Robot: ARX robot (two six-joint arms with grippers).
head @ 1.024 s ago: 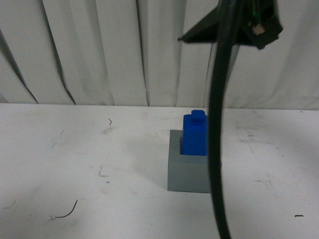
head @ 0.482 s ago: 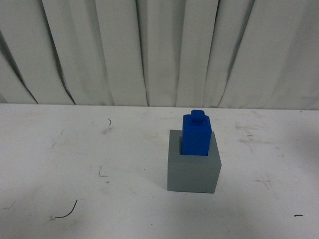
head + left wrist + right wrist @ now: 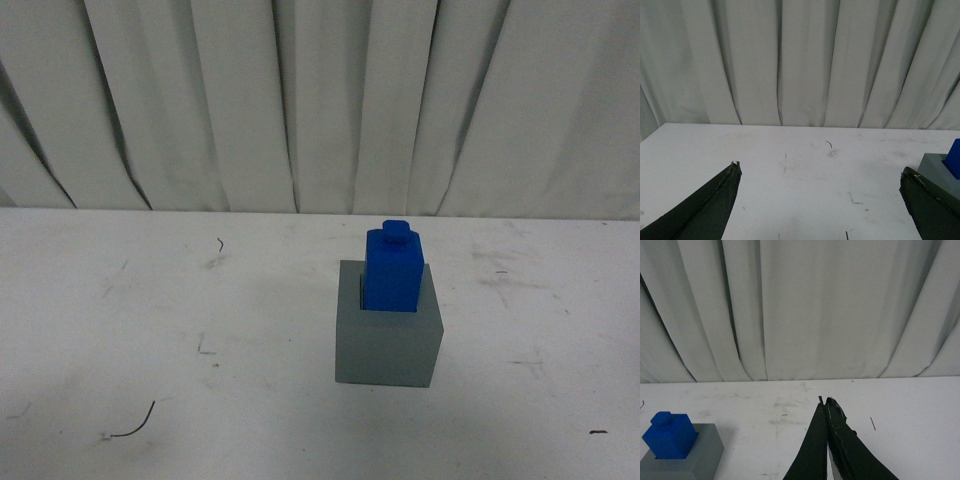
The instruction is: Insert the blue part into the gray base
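Observation:
The blue part stands upright in the recess of the gray base on the white table, its stud on top. No arm shows in the front view. In the left wrist view my left gripper is open and empty, with the gray base and a sliver of the blue part beside one finger. In the right wrist view my right gripper is shut on nothing, well apart from the blue part seated in the gray base.
The white table carries scuff marks and a small dark wire scrap near the front. A white pleated curtain hangs behind the table's far edge.
An arm and its black cable hung in front of the blocks one second ago and have left the front view. The blue part and gray base have not moved.

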